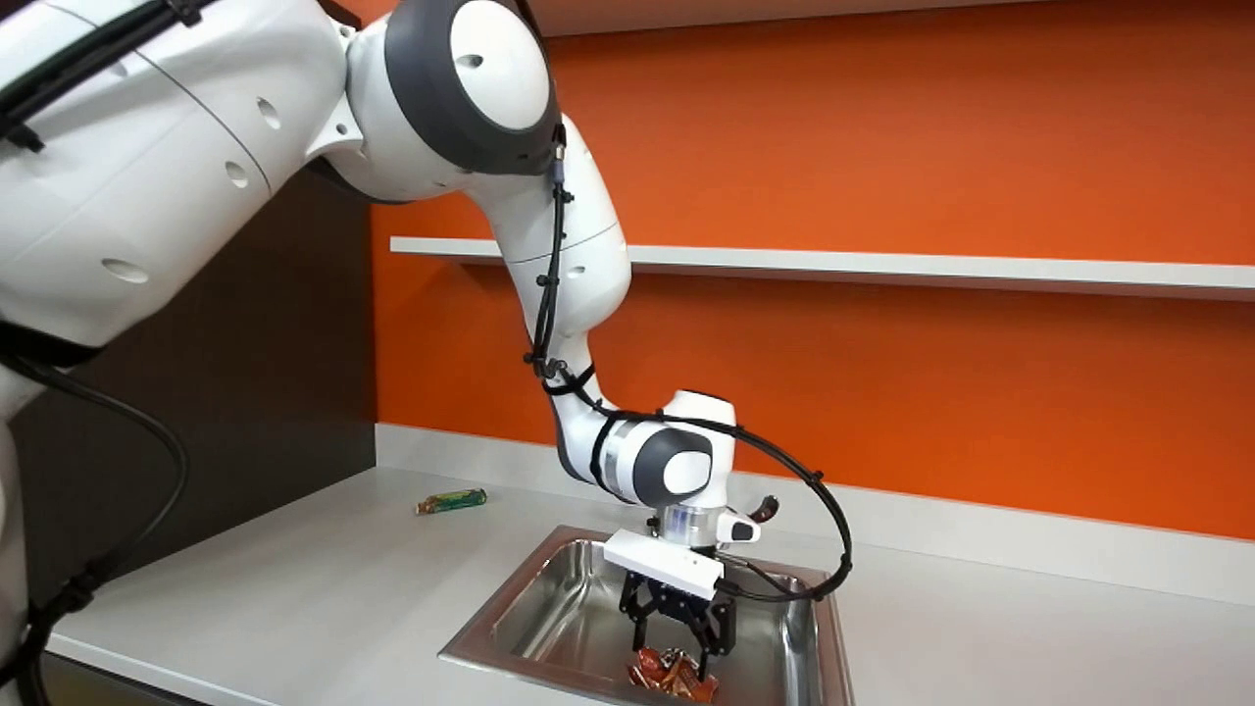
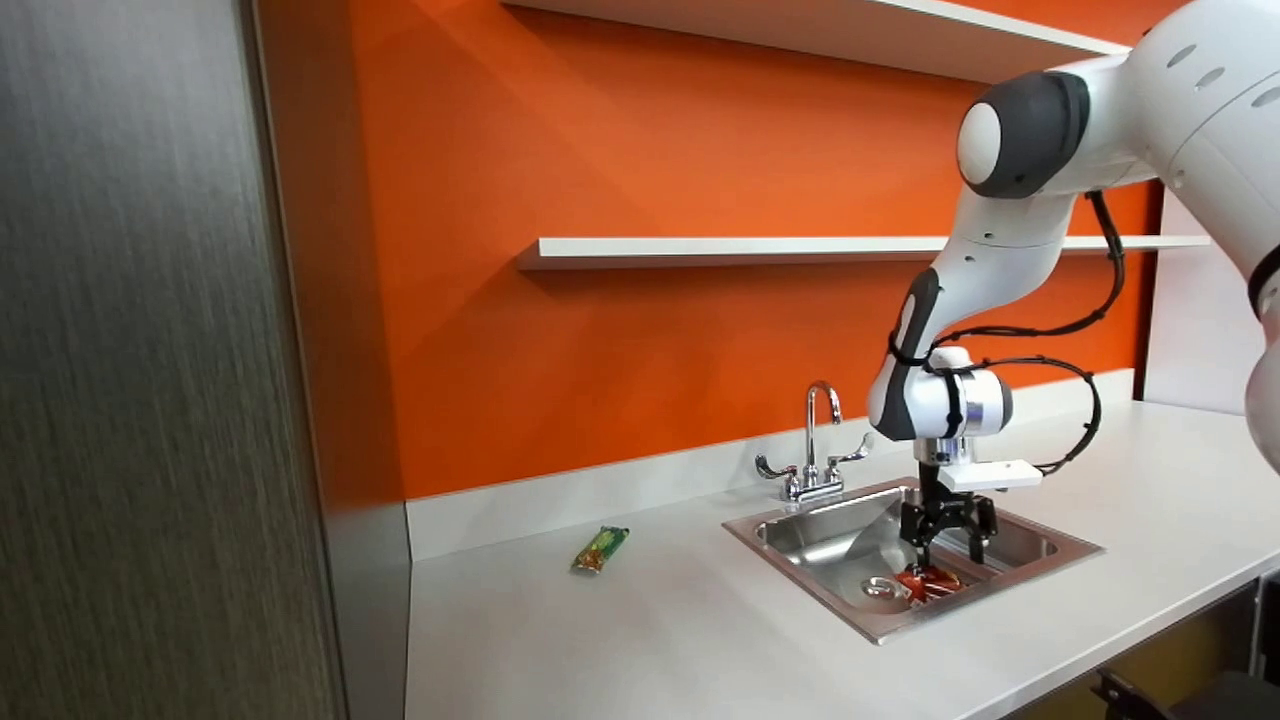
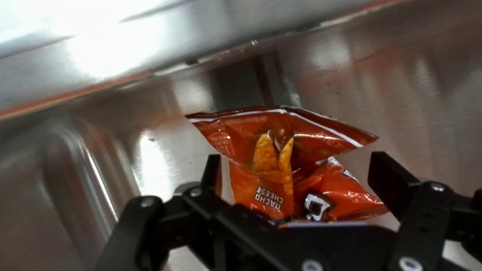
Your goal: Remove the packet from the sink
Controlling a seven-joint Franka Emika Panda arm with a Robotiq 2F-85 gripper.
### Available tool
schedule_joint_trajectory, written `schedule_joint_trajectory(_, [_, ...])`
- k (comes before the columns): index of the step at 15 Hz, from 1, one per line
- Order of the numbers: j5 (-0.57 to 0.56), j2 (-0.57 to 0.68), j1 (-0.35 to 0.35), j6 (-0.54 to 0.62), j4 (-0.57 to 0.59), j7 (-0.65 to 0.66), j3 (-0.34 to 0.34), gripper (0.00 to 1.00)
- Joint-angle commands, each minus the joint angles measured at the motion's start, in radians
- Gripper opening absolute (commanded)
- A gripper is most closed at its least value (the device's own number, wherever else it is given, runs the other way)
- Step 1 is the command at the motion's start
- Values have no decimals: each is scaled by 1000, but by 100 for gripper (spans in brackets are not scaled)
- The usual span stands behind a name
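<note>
The packet [image 3: 271,165], a crumpled red-orange chip bag with nacho cheese lettering, lies in the stainless steel sink [image 2: 805,578]. In both exterior views my gripper [image 1: 672,659] points down inside the basin, directly over the packet [image 1: 667,677]. The wrist view shows the gripper [image 3: 295,163] open, with one black finger on either side of the bag. A strip of bare metal shows between the left finger and the packet. Whether the right finger touches the bag's corner I cannot tell. The gripper body hides the packet's near end in the wrist view.
A small green packet [image 2: 601,549] lies on the white counter, away from the sink. The chrome faucet [image 2: 815,440] with two handles rises behind the basin. Close around the gripper stand the sink walls. A white shelf [image 1: 931,267] runs along the orange wall.
</note>
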Motion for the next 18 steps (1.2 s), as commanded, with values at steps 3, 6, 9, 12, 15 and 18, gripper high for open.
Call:
schedule_joint_trajectory(3, [-50, 56, -15, 2, 69, 53, 13, 100])
schedule_joint_trajectory(6, [-57, 79, -13, 2, 92, 64, 12, 100])
schedule_joint_trajectory(9, [-61, 101, -11, 1, 114, 74, 11, 100])
schedule_joint_trajectory(12, [-63, 119, -10, -1, 132, 80, 10, 100])
schedule_joint_trajectory(15, [-66, 132, -10, -2, 145, 84, 11, 100])
schedule_joint_trajectory(18, [-68, 141, -10, -3, 156, 84, 12, 74])
